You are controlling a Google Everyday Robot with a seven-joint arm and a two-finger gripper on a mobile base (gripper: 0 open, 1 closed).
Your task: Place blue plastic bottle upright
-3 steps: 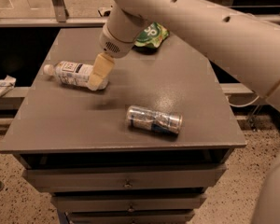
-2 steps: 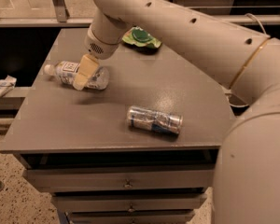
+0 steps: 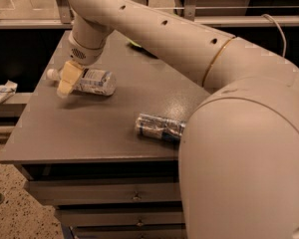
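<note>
The blue plastic bottle [image 3: 95,81] lies on its side at the table's left, white cap [image 3: 52,73] pointing left, white-and-blue label facing up. My gripper [image 3: 67,81] hangs from the cream arm and sits over the bottle's neck end, just right of the cap, touching or nearly touching it. The arm [image 3: 154,29] sweeps in from the right and covers the table's back and right side.
A shiny silver-blue can [image 3: 158,126] lies on its side near the front middle of the grey table [image 3: 84,133]. The green pouch [image 3: 135,45] at the back is nearly hidden behind the arm. Drawers [image 3: 134,198] are below. A white crumpled thing [image 3: 1,91] lies off the left edge.
My gripper has moved left along the bottle, from its base end to its neck end. The arm has swung across the table. The bottle and the can have not moved.
</note>
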